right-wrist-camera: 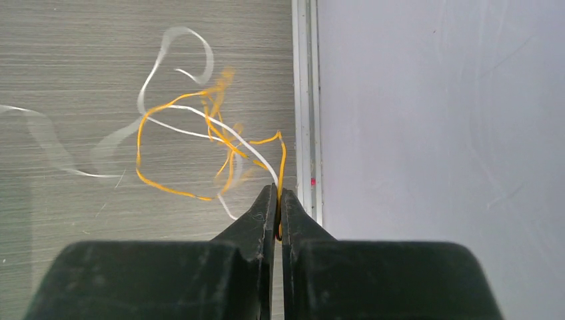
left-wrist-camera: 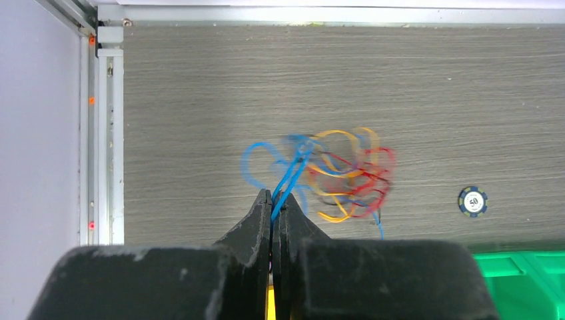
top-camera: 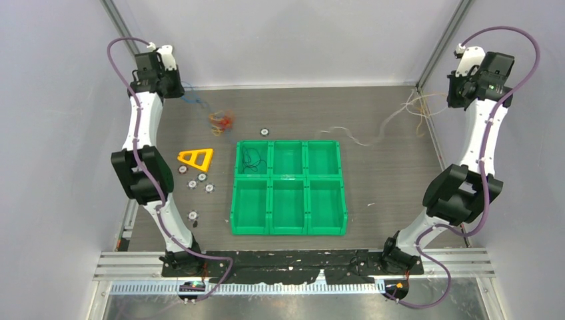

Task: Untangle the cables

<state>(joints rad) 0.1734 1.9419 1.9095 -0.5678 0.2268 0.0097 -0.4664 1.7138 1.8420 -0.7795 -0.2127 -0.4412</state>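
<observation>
Mid-frame in the left wrist view, a blue cable (left-wrist-camera: 290, 175) knotted into red and orange loops (left-wrist-camera: 350, 177) is pinched by the left gripper (left-wrist-camera: 272, 200); the right gripper (right-wrist-camera: 277, 197) pinches a yellow-orange cable (right-wrist-camera: 160, 183) laced through a white cable (right-wrist-camera: 200, 132). Pulling away could cinch either knot tight.

1. Left arm (top-camera: 143, 130): raised high, reaching to the far left corner.
2. Left gripper (left-wrist-camera: 273, 198): jaws pinched tight on blue cable (left-wrist-camera: 288, 179).
3. Right arm (top-camera: 481, 133): raised high, far right corner.
4. Right gripper (right-wrist-camera: 276, 195): jaws pinched tight on orange cable (right-wrist-camera: 283, 167).
</observation>
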